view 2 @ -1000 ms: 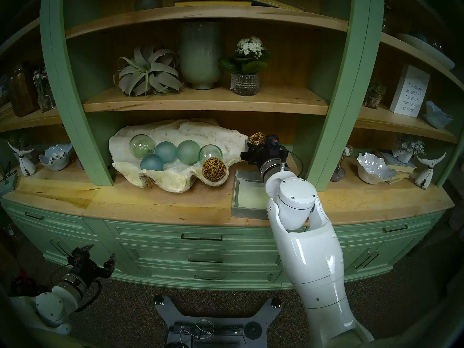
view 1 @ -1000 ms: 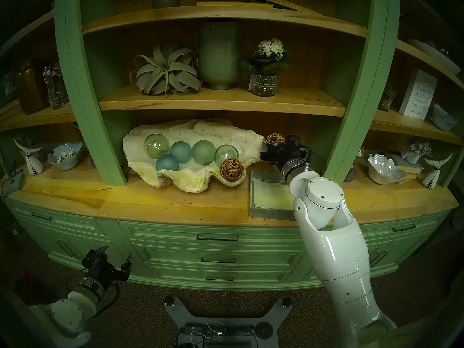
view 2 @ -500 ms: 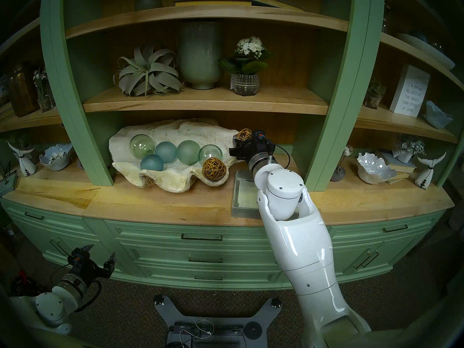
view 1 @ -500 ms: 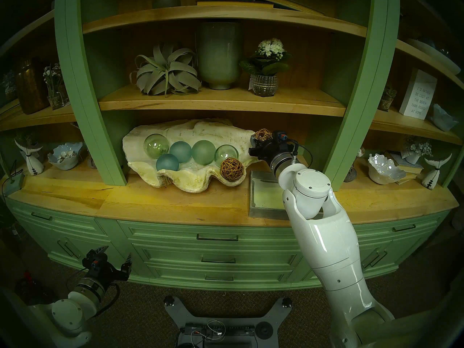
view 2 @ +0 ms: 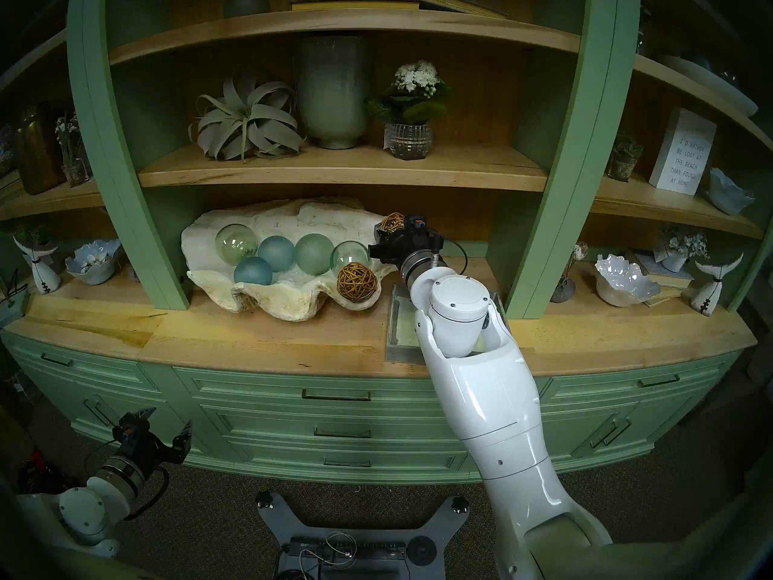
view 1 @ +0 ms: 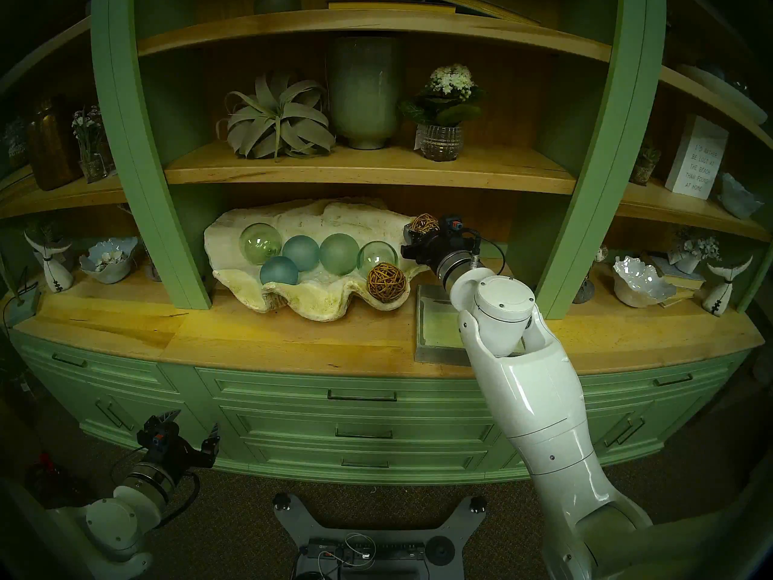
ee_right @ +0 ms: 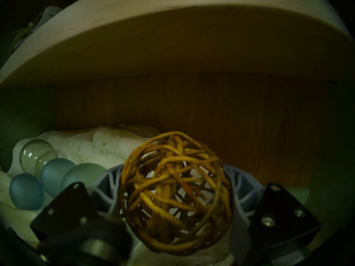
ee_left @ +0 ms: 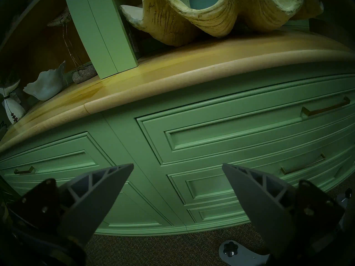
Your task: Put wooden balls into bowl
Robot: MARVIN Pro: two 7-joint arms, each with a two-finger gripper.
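Note:
The big cream clam-shell bowl (view 1: 334, 223) sits on the counter under the lower shelf; it also shows in the right head view (view 2: 309, 221), left wrist view (ee_left: 201, 20) and right wrist view (ee_right: 92, 144). One woven rattan ball (view 1: 386, 282) (view 2: 357, 282) lies in the shell's right front lobe. My right gripper (view 1: 418, 229) (view 2: 387, 227) is shut on the second rattan ball (view 1: 425, 222) (view 2: 394, 221) (ee_right: 175, 192), holding it in the air over the shell's right end. My left gripper (view 1: 190, 428) (ee_left: 177, 164) hangs open and empty low in front of the drawers.
Several green and blue glass balls (view 1: 301, 252) fill the shell. A grey rectangular tray (view 1: 435, 324) lies right of the shell, under my right forearm. The shelf board (view 1: 368, 171) is close above the gripper. Green posts (view 1: 585, 190) flank the bay. Small white ruffled bowls (view 1: 642, 280) stand farther out.
My right arm has carried the held rattan ball leftward, from beside the shell's right end to over it. The left arm has not moved.

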